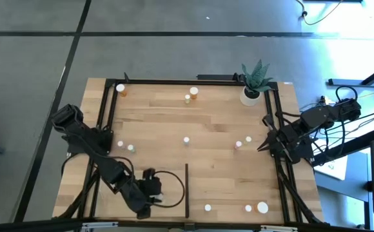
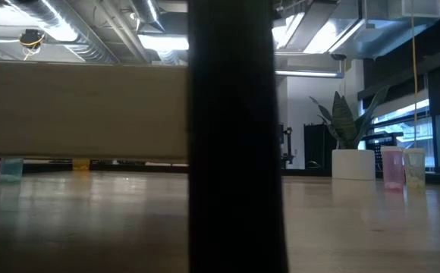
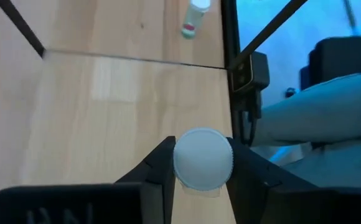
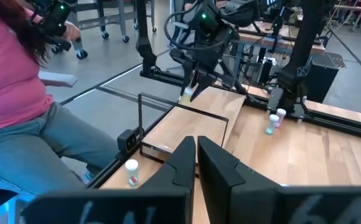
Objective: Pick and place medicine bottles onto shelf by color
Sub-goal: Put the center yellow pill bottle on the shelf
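holding a small bottle [image 3: 203, 158] by its round white cap, clamped between the two dark fingers of the left claw [image 1: 155, 196]. hanging at the lower left of the top-down picture, right over the pale shelf [image 1: 171, 180], just left of the thin black strip [image 1: 187, 190] on the shelf's edge. tilted, cap on top, probably going down onto the pale wood below. cannot tell the colour of its body, hidden under the cap.

resting far off at the right edge of the table [image 1: 200, 129], the right claw [image 1: 264, 145], fingers squeezed together on nothing. much closer to the shelf, the left arm, so likely the one to finish this move.

waiting on the table, more bottles: an orange one [image 1: 120, 89] at the upper left corner, two [image 1: 191, 95] at the top middle, two tiny ones [image 1: 126, 146] at the left, one [image 1: 186, 139] in the middle, two [image 1: 242, 142] toward the right, three white caps [image 1: 248, 207] at the bottom right. standing in the upper right corner, a white pot with a spiky plant [image 1: 253, 87]. sitting beside the table in the right wrist picture, a person in a pink top [image 4: 12, 81].
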### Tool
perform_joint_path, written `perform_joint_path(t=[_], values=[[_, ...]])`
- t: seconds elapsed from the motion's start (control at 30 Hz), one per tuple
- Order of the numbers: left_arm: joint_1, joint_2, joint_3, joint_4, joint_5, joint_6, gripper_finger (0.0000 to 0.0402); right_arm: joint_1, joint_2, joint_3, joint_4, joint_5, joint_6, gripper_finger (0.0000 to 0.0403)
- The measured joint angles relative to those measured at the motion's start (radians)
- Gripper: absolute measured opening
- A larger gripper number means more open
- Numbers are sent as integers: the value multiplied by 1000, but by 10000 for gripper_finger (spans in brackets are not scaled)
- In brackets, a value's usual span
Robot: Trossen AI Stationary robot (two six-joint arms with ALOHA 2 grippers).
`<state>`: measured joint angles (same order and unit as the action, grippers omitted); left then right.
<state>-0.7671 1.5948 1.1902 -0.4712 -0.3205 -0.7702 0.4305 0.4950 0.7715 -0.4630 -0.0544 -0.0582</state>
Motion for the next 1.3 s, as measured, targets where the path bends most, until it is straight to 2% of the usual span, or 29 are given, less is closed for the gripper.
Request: perform_joint_path(t=[0.27,0.4,0.57,0.83,1.07,1.3], values=[[-2,51,138,-137,-30,149,98,0,0,0,1,0,0,22],[-2,128,217,-267,-31,148,98,0,0,0,1,0,0,22],[-1,200,290,-277,-28,153,98,0,0,0,1,0,2,22],[-1,260,302,-268,-30,144,98,0,0,0,1,0,0,22],[2,265,302,-234,-29,149,98,0,0,0,1,0,1,22],[7,287,302,-214,13,152,98,0,0,0,1,1,2,22]])
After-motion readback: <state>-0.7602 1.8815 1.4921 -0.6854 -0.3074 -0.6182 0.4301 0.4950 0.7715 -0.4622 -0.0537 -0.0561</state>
